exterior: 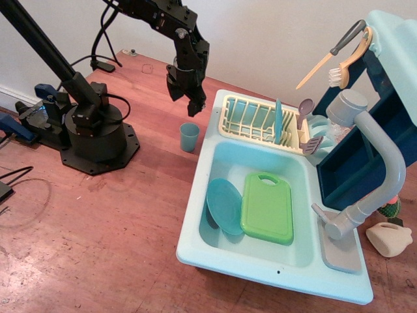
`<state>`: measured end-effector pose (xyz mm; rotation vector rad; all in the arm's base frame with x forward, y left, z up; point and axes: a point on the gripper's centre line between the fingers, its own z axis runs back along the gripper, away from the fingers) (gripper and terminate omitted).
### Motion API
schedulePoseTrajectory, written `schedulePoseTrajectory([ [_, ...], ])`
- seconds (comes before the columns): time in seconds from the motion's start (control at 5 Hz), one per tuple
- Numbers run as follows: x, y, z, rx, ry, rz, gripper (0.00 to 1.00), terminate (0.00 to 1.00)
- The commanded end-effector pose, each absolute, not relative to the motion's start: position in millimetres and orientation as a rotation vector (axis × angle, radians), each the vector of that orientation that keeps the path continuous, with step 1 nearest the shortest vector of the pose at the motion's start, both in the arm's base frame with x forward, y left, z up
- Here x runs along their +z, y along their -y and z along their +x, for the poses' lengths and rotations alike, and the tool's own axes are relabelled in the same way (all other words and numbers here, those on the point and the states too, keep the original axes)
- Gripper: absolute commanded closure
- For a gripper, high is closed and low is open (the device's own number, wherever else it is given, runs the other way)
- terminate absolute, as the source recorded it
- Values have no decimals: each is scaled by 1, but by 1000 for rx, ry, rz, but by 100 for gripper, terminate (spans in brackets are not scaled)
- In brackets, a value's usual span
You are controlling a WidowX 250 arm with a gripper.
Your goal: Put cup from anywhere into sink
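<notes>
The cup (189,137) stands upright on the wooden table (98,228), mouth up, long axis vertical, just off the sink (208,251) rim at its 10 o'clock corner. The gripper (193,108) hangs above it; whether its jaws are apart, I cannot tell.

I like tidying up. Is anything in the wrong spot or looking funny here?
The cup stands upright on the wooden table beside the sink, not in it. The gripper hangs above it. Nothing looks spilled or broken.
</notes>
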<state>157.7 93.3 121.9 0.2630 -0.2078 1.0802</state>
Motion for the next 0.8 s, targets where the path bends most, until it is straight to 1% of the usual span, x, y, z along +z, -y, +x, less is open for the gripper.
schedulePoseTrajectory([
  [0.0,122,-93,158,1080,208,263,0,0],
  [0.2,119,-100,161,1084,203,258,0,0],
  [0.4,109,-107,158,1094,195,243,0,0],
  [0.6,93,-109,157,1092,168,240,0,0],
])
